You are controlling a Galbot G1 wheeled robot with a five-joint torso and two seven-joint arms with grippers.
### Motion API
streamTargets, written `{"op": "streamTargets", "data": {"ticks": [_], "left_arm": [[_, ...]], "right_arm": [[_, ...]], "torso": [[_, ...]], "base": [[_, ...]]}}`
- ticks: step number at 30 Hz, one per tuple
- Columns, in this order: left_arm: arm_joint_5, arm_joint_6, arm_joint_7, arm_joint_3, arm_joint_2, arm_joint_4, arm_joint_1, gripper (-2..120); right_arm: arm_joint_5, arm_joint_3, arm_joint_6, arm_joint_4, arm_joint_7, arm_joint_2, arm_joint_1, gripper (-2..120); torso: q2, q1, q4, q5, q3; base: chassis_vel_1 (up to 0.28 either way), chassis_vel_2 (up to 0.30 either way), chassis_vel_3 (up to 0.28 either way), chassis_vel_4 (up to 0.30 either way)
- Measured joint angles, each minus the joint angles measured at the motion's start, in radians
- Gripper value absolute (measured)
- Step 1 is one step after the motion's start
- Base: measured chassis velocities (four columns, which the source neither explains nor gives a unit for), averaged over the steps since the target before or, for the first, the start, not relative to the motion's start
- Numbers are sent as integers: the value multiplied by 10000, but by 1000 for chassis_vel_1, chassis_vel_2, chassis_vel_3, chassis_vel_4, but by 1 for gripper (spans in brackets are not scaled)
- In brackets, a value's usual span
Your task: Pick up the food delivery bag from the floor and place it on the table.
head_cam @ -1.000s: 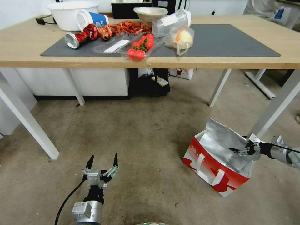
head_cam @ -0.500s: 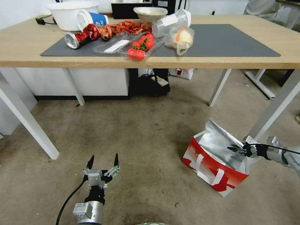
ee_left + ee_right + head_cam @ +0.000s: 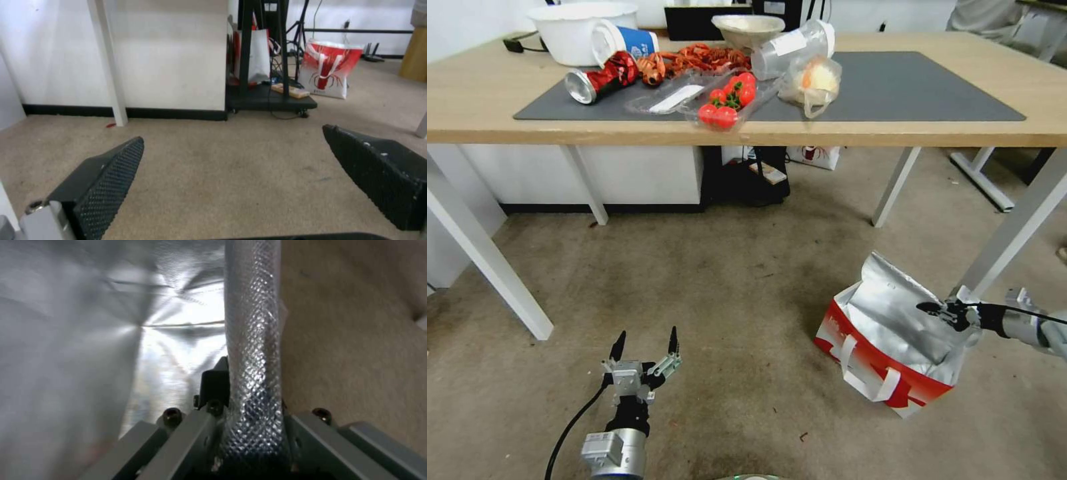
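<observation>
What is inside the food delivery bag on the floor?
Inside the food delivery bag I see crumpled silver foil lining; its folds cover the bottom, so any contents are hidden. The right gripper pinches the rim.

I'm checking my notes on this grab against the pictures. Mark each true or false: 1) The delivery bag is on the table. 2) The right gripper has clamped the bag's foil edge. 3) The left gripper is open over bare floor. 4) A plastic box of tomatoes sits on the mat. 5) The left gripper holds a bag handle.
1) False. The delivery bag stands on the floor, beside a leg of the table.
2) True. The right gripper is shut on the foil edge; the right wrist view shows the foil pinched between its jaws.
3) True. The left gripper hangs open over bare floor.
4) True. The box of tomatoes sits on the mat.
5) False. The left gripper holds nothing.
</observation>
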Motion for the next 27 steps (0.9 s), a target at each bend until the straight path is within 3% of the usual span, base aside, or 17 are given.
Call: {"op": "streamTargets", "data": {"ticks": [6,13,16,21,27], "left_arm": [[123,81,1,-28,-83,-122,43,100],[362,-56,293,-156,-227,-243,65,100],[248,-129,196,-175,-291,-298,65,100],[163,-106,26,-223,-380,-422,70,100],[155,9,-39,-327,-426,-574,82,100]], "right_arm": [[690,194,-33,455,-1352,-371,-95,0],[1383,460,-902,1511,-2826,-980,-535,0],[1489,607,-1359,2143,-4067,-1353,-727,0],[1341,702,-1552,2619,-4868,-1481,-848,0],[1577,715,-1750,3185,-4957,-1492,-1097,0]], "torso": [[0,0,0,0,0],[0,0,-1,-1,0],[0,0,0,-1,-1],[0,0,0,-1,0],[0,0,0,-1,0]], "base": [[0,0,0,0],[0,0,0,0],[0,0,0,0],[0,0,0,0],[0,0,0,0]]}}
